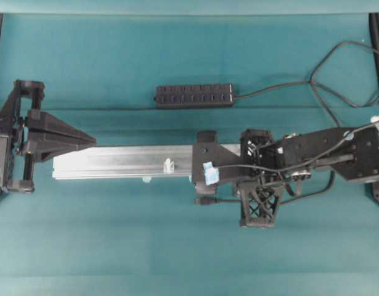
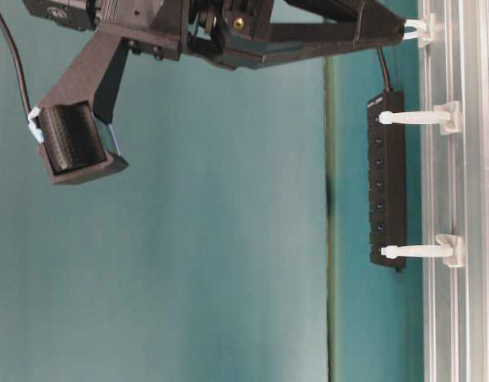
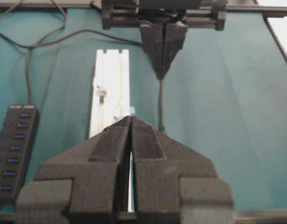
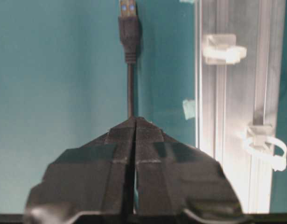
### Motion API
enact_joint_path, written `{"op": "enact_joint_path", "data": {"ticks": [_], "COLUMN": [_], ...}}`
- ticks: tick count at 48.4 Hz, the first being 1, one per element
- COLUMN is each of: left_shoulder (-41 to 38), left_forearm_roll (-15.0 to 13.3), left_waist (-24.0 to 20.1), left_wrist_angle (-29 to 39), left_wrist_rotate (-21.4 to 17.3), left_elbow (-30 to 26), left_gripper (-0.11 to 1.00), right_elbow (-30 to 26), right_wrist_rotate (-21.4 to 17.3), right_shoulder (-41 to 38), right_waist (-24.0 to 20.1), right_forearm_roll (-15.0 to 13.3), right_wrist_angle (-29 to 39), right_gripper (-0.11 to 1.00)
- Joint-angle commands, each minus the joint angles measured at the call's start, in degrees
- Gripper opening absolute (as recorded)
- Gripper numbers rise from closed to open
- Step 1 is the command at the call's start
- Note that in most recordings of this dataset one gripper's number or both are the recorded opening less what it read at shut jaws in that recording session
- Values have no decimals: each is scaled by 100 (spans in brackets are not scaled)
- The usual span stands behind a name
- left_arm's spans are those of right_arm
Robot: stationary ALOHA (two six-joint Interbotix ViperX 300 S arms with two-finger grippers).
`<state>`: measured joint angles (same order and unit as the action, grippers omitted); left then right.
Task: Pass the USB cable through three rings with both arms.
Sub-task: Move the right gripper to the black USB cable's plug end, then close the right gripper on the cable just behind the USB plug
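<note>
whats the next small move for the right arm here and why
Probably open the right gripper and lower it over the USB cable. Its jaws are shut and look empty, pointing along the cable just behind the plug, which lies on the mat beside the aluminium rail, not yet through any ring.

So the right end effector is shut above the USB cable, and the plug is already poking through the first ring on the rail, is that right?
Not quite. The right end effector is shut above the USB cable, but the plug lies on the teal mat beside the rail, not through any ring. The right wrist view shows it.
</note>
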<state>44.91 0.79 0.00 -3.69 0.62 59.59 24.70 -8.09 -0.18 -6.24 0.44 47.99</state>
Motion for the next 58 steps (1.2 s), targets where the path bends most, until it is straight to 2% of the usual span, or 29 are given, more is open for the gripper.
{"op": "enact_joint_path", "data": {"ticks": [1,6,11,15,22,25,32,58], "left_shoulder": [-9,-9,-9,-9,-9,-18,-35,-44], "left_forearm_roll": [18,18,18,18,18,18,9,9], "left_waist": [-9,-9,-26,-26,-44,-62,-88,-105], "left_wrist_angle": [-26,-26,-26,-26,-18,0,132,193], "left_wrist_rotate": [0,9,9,9,0,0,0,0], "left_elbow": [-158,-158,-158,-158,-158,-158,-158,-158], "left_gripper": [2,2,2,2,2,2,2,2], "right_elbow": [-123,-141,-202,-255,-264,-264,-246,70], "right_wrist_rotate": [-26,-44,-62,-70,-62,-62,-62,-53], "right_shoulder": [-26,-132,-229,-290,-404,-457,-571,-1037], "right_waist": [-18,-9,-9,-9,-9,-9,-9,-26], "right_forearm_roll": [26,44,53,44,-53,-114,-132,-141], "right_wrist_angle": [-62,-88,-88,-88,-97,-97,-211,-949], "right_gripper": [-9,-3,12,31,75,87,83,81]}}
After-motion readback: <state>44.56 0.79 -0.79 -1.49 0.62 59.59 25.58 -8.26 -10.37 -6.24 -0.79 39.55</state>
